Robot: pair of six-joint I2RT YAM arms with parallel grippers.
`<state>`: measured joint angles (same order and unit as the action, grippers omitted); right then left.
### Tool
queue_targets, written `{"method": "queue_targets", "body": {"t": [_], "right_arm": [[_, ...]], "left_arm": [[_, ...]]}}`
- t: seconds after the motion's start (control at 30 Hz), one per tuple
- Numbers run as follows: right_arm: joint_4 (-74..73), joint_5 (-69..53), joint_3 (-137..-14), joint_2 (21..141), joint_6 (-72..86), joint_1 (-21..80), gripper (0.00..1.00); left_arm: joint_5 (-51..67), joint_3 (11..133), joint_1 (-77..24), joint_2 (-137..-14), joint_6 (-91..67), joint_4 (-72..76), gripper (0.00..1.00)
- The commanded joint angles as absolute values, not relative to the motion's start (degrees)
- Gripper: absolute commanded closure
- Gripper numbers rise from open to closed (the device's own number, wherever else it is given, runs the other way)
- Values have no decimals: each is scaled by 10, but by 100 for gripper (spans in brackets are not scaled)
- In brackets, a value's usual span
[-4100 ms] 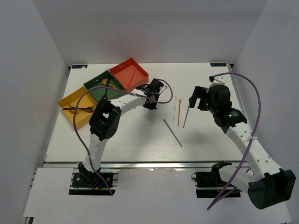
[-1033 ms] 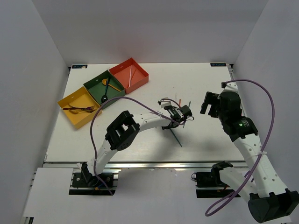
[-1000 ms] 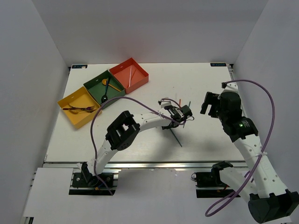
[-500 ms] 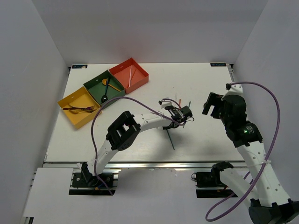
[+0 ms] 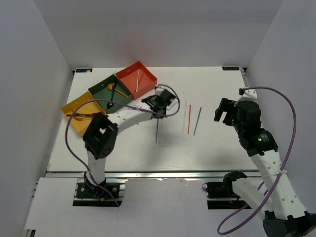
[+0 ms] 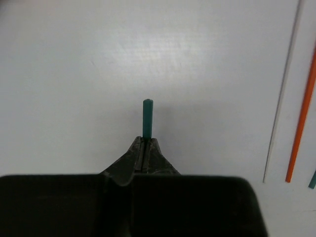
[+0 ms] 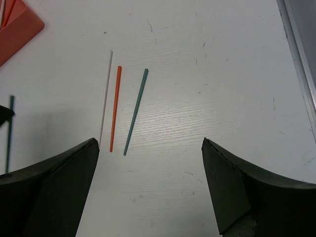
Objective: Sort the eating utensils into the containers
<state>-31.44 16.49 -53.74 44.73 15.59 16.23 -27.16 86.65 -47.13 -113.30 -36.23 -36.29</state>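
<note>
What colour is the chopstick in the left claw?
Teal. The chopstick in the left claw shows best in the left wrist view.

Fixed overhead camera looks down on the whole table (image 5: 212, 84), arm bases (image 5: 98, 189) at 6 o'clock. The left wrist camera faces down, close to the surface; the right wrist camera looks from higher. All three share the red chopstick (image 5: 189, 118), at 3 o'clock in the left wrist view.
</note>
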Motion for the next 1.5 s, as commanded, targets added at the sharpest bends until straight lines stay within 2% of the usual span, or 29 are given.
{"method": "queue_targets", "body": {"t": [0.0, 0.2, 0.33, 0.5, 0.63, 0.9, 1.03, 1.3, 1.43, 1.47], "right_arm": [[-290, 168, -548, 450, 147, 162, 11], [-280, 157, -551, 467, 148, 161, 11], [-265, 148, -542, 471, 149, 161, 12], [-262, 130, -540, 493, 150, 161, 13], [-252, 108, -536, 506, 152, 162, 14], [-239, 117, -549, 535, 152, 161, 14], [-237, 118, -550, 555, 153, 162, 14], [-229, 124, -550, 563, 152, 163, 13], [-227, 128, -548, 575, 153, 162, 13], [-226, 129, -548, 577, 153, 162, 13]], "left_arm": [[-229, 869, -432, -1039, -172, -263, 100], [-315, 938, -351, -1054, 33, -218, 100], [-259, 1028, -285, -1128, 139, -178, 100], [-157, 1204, -203, -1235, 132, -150, 100], [-70, 1202, -175, -1254, 102, -37, 100], [-47, 1280, -159, -1335, 29, 13, 100], [-59, 1262, -159, -1354, 28, 32, 100], [-57, 1187, -156, -1352, 13, 53, 86], [-54, 1185, -155, -1348, 5, 40, 68], [-56, 1185, -155, -1346, 5, 33, 53]]}}
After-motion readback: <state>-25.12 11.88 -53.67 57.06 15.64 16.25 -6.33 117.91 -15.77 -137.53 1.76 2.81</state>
